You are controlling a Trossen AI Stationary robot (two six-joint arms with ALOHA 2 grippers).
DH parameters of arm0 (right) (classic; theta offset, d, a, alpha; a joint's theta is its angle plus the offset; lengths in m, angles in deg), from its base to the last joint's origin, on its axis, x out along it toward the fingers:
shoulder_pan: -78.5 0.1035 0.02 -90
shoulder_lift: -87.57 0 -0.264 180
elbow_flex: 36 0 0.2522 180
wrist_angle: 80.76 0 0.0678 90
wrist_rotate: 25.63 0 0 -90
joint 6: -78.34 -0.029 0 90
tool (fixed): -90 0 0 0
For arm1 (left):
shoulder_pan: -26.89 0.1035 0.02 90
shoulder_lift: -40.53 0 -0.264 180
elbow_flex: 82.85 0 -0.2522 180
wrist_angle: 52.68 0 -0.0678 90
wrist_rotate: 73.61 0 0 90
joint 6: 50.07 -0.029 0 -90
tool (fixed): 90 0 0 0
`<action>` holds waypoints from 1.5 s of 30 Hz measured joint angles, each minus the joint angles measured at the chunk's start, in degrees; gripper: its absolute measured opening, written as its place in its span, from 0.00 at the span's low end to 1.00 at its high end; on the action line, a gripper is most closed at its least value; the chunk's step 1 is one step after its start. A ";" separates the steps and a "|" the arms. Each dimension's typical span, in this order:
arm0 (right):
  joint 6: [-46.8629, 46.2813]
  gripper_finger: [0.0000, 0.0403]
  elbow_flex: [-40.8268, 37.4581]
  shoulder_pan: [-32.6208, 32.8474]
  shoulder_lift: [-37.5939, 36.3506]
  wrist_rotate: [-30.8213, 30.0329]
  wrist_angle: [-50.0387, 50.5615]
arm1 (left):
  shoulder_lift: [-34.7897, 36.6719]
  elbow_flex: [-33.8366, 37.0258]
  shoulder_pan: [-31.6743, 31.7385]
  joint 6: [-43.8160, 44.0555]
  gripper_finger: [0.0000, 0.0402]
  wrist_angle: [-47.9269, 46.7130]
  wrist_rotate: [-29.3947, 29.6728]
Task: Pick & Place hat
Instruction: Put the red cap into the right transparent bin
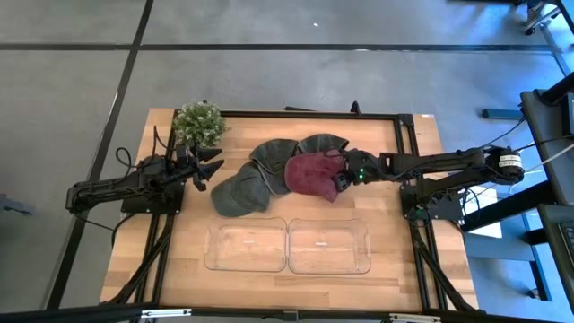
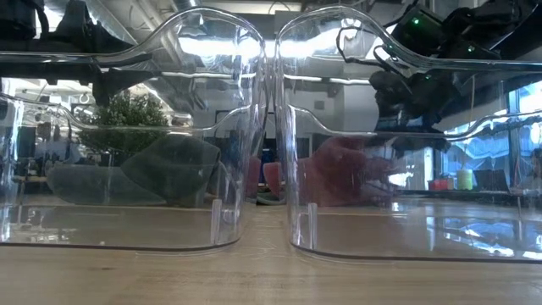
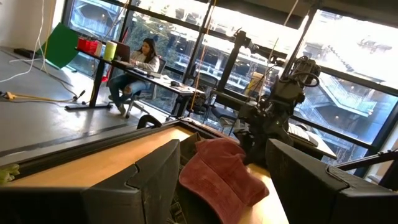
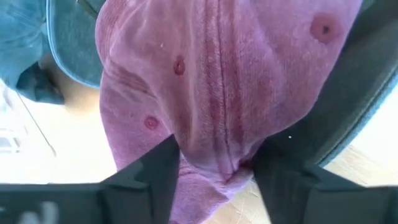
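Maroon hat (image 1: 309,174): lay mid-worktop (image 1: 404,260) among grey hats (image 1: 240,193), behind two clear bins (image 1: 287,246). Right claw (image 1: 339,178): clamped on maroon hat's fabric. Left claw (image 1: 208,168): parked near potted plant (image 1: 199,123), fingers spread apart, holding nothing.

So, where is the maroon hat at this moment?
In the high view the maroon hat lies mid-table, on top of the rightmost grey hat and behind the clear bins. The right gripper is pinching its edge.
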State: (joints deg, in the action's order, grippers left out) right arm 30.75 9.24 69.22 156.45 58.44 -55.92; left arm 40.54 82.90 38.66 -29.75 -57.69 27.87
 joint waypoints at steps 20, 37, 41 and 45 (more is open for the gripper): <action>16.52 0.07 22.32 0.80 -3.49 6.13 20.72 | 0.00 0.00 0.00 -0.02 0.58 0.02 0.00; -0.27 0.07 58.18 24.02 -3.54 4.53 47.27 | 0.00 0.02 0.02 -0.02 0.58 0.23 1.00; -10.73 0.07 55.27 31.30 -2.78 3.72 49.53 | 0.00 0.02 0.02 -0.02 0.58 0.06 0.68; -18.82 0.07 51.06 37.66 -1.75 2.08 50.20 | 0.00 0.00 0.02 -0.02 0.58 0.04 0.66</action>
State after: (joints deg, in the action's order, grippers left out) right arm 11.93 60.30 106.88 154.69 60.52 -5.72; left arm 40.54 82.90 38.67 -29.77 -57.64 28.53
